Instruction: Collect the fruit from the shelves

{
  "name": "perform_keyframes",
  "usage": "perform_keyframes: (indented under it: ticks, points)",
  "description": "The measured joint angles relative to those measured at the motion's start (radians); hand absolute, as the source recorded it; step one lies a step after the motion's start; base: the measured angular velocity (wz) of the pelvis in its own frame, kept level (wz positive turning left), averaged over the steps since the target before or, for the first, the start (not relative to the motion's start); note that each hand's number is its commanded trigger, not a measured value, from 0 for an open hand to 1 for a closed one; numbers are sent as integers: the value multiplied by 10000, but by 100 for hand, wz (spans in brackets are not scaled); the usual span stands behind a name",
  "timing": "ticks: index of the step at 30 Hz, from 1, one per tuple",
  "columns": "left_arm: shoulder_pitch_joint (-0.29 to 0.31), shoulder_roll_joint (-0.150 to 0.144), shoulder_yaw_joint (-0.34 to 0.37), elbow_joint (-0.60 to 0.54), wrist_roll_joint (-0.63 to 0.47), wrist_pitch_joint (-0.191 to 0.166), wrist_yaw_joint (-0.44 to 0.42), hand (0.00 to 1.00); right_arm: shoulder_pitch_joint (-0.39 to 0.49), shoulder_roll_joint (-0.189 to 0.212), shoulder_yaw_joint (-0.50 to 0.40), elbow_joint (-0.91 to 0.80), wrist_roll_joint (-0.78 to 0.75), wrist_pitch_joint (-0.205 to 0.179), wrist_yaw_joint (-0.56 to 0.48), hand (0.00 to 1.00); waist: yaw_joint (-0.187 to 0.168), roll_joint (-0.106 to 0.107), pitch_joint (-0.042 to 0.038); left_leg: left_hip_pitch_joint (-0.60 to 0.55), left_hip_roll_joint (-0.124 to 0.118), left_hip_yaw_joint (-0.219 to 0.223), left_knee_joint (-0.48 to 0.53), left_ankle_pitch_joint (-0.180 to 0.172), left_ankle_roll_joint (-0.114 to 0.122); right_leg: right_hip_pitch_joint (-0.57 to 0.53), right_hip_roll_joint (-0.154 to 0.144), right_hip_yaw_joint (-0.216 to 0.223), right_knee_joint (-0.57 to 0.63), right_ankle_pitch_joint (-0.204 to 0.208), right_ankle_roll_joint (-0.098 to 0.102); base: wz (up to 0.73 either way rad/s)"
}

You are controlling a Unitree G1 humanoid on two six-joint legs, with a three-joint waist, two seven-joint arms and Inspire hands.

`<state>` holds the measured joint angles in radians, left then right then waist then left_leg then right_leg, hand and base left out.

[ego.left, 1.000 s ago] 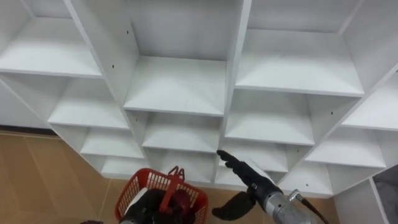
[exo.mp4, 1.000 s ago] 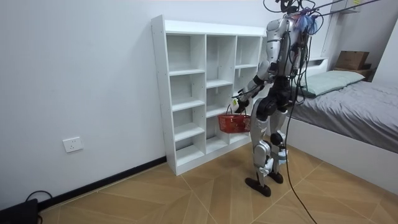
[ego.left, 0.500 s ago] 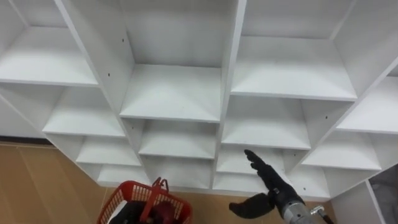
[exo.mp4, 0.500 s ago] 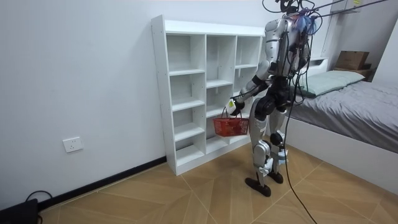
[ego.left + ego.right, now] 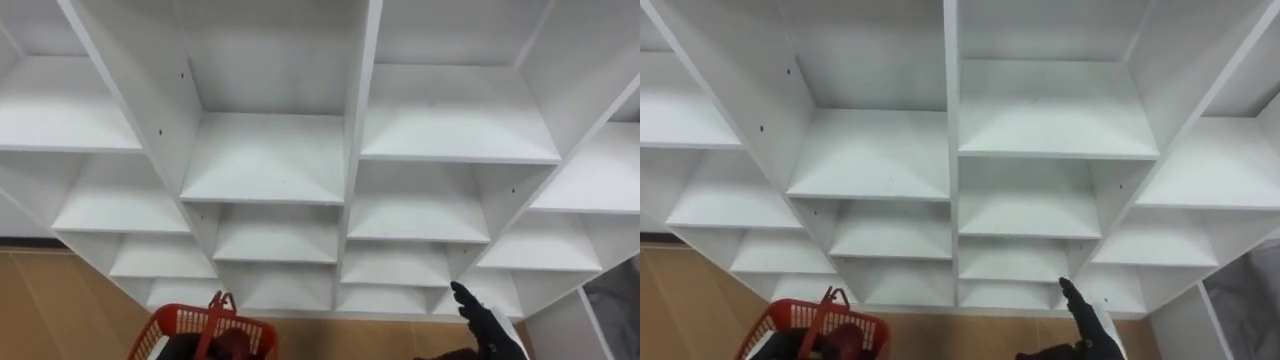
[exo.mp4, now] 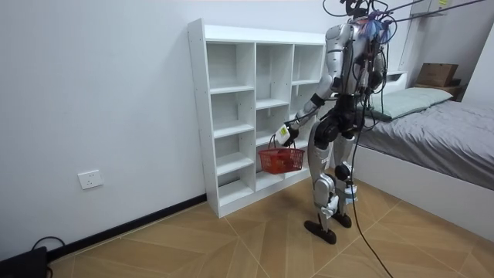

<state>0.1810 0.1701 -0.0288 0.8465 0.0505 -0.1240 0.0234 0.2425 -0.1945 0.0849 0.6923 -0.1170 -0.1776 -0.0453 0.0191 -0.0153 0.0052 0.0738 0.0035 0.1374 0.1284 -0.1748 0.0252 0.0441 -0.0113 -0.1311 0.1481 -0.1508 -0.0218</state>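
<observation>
At the near left, the red basket (image 5: 175, 320) now sits lower and further left in the eye views than a second ago. The room view agrees: it has swung down and in towards the lower shelves. It hangs from the left robot hand (image 6: 285, 133), which is clenched round its handle. Dark, reddish shapes lie inside the basket, but I cannot tell whether they are fruit.

The white closet (image 5: 265, 160) spreads across the middle. Its uprights have slid leftwards as a whole, so that shift is the head camera's own. The robot stands at the same spot in front of it. No fruit lies on any shelf in sight, near or far.

At the near right, the right robot hand (image 5: 487, 325) has sunk from the middle shelves to the bottom edge of the view. It is released, with its fingers straight and pointing at the closet and nothing in them.

My reading is that the reach is over and nothing is being carried across. The likely next step is to look over other shelves, or the collecting may be nearly finished.
</observation>
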Motion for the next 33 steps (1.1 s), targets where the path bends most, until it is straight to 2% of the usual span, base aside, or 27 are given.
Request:
perform_keyframes:
  ticks: [3,11,15,20,24,29,33]
  points:
    - [99,-4,313,453,16,-32,167,100,40,8,-119,1057,213,-27,-203,0,77,-16,-30,191,32,28,-7,-109,-18,105,134,171,-109,-13,0,-10]
    - [160,-25,1030,1626,8,-70,380,100,5,22,-634,3107,404,-71,-363,0,101,-42,-43,430,132,158,-5,-214,-47,386,146,300,-117,-8,-15,-6]
    - [196,-52,1453,1690,3,-63,373,100,-60,64,-1085,3819,428,-48,-381,0,83,-54,-33,443,133,163,-3,-238,-48,413,143,319,-147,-12,-10,0]
    - [303,-175,1483,1765,15,100,375,100,-217,162,-1129,4828,1016,99,-365,0,68,-26,-14,535,51,110,-4,-251,-39,497,150,275,-147,-50,9,3]
    - [334,-348,1503,1758,16,316,383,100,-257,242,-1129,5530,987,630,-237,0,43,-8,-34,640,6,-14,-1,-277,-22,679,134,205,-123,-137,34,9]
    - [435,-380,1482,1760,16,538,384,100,-371,291,-1088,5844,745,1220,-57,0,25,17,-22,774,7,-13,7,-318,-19,771,142,215,-118,-173,37,0]
    - [478,-377,1441,1760,17,543,382,100,-712,296,-1086,5898,680,1291,21,0,-109,1,-9,780,5,-14,14,-319,-17,775,149,212,-104,-173,37,0]
